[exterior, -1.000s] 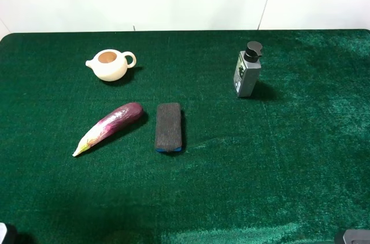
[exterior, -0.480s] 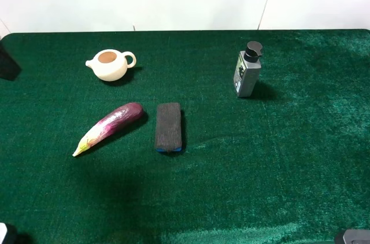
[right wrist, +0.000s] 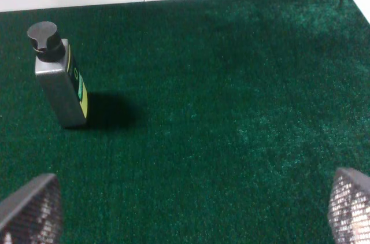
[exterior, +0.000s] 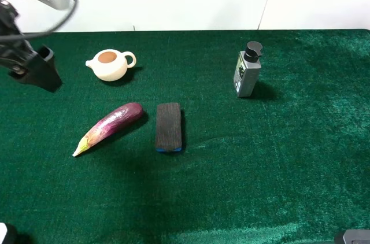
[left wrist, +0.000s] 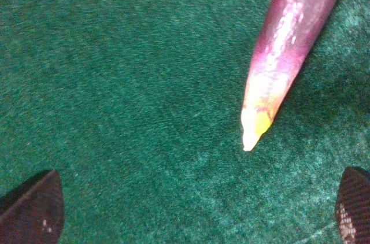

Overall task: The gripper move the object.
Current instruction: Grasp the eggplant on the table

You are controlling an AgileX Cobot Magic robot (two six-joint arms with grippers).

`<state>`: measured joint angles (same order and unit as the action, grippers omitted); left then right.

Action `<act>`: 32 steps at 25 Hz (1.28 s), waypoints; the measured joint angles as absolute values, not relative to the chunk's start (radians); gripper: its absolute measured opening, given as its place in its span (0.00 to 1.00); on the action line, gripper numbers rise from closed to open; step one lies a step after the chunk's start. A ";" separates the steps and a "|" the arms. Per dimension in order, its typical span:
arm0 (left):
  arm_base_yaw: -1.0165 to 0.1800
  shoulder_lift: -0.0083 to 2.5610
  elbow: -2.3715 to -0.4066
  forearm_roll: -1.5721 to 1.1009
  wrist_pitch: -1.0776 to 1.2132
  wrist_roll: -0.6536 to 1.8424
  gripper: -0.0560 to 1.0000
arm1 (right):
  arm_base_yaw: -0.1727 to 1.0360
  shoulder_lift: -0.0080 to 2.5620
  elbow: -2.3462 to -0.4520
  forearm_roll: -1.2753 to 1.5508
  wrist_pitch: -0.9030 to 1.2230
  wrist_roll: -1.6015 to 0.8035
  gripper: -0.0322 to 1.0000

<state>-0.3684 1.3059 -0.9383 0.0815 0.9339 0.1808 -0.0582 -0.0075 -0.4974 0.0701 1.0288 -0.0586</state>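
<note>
The eggplant lies slantwise on the green cloth, its purple end near the dark block and its pale pointed tip toward the front left. My left gripper hangs high at the left of the exterior view, apart from the eggplant. In the left wrist view the eggplant shows with its cream tip ahead of the open, empty left gripper; its fingertips stand wide apart. My right gripper is open and empty over bare cloth.
A dark ribbed block with a blue edge lies just right of the eggplant. A cream teapot stands behind it. A grey pump bottle stands at the back right, also in the right wrist view. The green table ends at a white wall.
My left arm has come into the exterior view from the upper left and moved rightward over the table's left side. The eggplant, block, teapot and bottle have not moved.
</note>
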 joint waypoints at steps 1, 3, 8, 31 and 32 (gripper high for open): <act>-0.382 1.321 -0.939 0.086 0.928 0.181 0.95 | -0.058 -0.008 -0.497 0.070 1.029 -0.059 0.70; -0.408 1.358 -0.941 0.091 0.908 0.181 0.95 | -0.058 -0.008 -0.497 0.070 1.029 -0.059 0.70; -0.448 1.427 -0.942 0.092 0.875 0.181 0.95 | -0.058 -0.008 -0.497 0.070 1.029 -0.059 0.70; -0.555 1.781 -0.943 0.083 0.666 0.201 0.95 | -0.058 -0.008 -0.497 0.070 1.029 -0.059 0.70; -0.555 1.796 -0.943 0.078 0.655 0.203 0.95 | -0.058 -0.008 -0.497 0.070 1.029 -0.059 0.70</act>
